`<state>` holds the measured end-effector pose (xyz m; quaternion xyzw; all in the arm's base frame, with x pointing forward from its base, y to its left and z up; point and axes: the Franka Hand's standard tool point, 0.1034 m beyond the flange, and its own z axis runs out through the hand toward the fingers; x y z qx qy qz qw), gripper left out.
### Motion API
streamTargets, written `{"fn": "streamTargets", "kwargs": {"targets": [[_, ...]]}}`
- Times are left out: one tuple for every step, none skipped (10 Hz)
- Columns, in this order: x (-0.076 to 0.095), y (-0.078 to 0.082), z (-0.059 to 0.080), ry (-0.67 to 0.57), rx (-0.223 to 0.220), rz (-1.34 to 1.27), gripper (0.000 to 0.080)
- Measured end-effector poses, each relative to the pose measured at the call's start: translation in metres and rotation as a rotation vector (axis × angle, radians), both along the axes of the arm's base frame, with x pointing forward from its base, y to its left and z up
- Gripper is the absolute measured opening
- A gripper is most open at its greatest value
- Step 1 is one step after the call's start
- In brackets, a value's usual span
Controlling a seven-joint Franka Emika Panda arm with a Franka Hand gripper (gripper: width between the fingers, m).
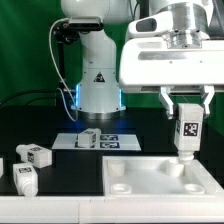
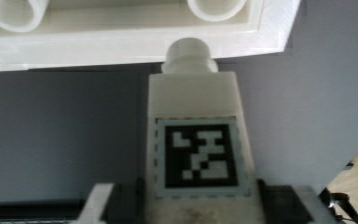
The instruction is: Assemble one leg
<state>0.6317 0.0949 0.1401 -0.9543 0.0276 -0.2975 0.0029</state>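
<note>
My gripper (image 1: 186, 110) is shut on a leg (image 1: 187, 130), a white oblong block with a black-and-white tag, held upright. Its lower peg end hangs just above the large flat white slab (image 1: 150, 178) near a far corner socket on the exterior view's right. In the wrist view the leg (image 2: 199, 130) fills the middle, its rounded peg pointing at the slab's edge (image 2: 140, 45) with two round sockets beyond. Three more legs lie loose: one (image 1: 90, 137) on the marker board, two (image 1: 34, 154) (image 1: 24, 179) at the exterior view's left.
The marker board (image 1: 105, 141) lies in front of the robot base (image 1: 98, 95). The black table (image 1: 60, 200) stretches in front. A green backdrop stands behind.
</note>
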Motion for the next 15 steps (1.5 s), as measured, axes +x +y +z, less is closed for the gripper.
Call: {"fn": "streamTargets", "kwargs": {"targets": [[0.0, 0.0, 0.0, 0.0, 0.0, 0.0, 0.0285], [0.0, 0.0, -0.002, -0.003, -0.003, 0.002, 0.0285], [-0.002, 0.001, -0.01, -0.021, -0.014, 0.011, 0.0285], [-0.004, 0.004, -0.02, -0.014, -0.021, 0.018, 0.0285], [-0.002, 0.008, -0.026, -0.011, -0.025, 0.026, 0.0285], [-0.001, 0.009, -0.031, -0.011, -0.027, 0.025, 0.0286], [-0.002, 0.014, -0.037, -0.005, -0.024, 0.023, 0.0286], [-0.002, 0.018, -0.039, -0.003, -0.022, 0.027, 0.0286], [-0.003, 0.02, -0.042, 0.001, -0.022, 0.031, 0.0286], [-0.004, 0.02, -0.044, 0.004, -0.024, 0.031, 0.0286], [-0.004, 0.021, -0.048, 0.008, -0.026, 0.034, 0.0286], [-0.005, 0.021, -0.051, 0.011, -0.028, 0.035, 0.0286], [-0.005, 0.02, -0.053, 0.009, -0.031, 0.036, 0.0286], [-0.006, 0.02, -0.056, 0.008, -0.034, 0.037, 0.0286], [-0.007, 0.021, -0.06, 0.008, -0.037, 0.039, 0.0286]]}}
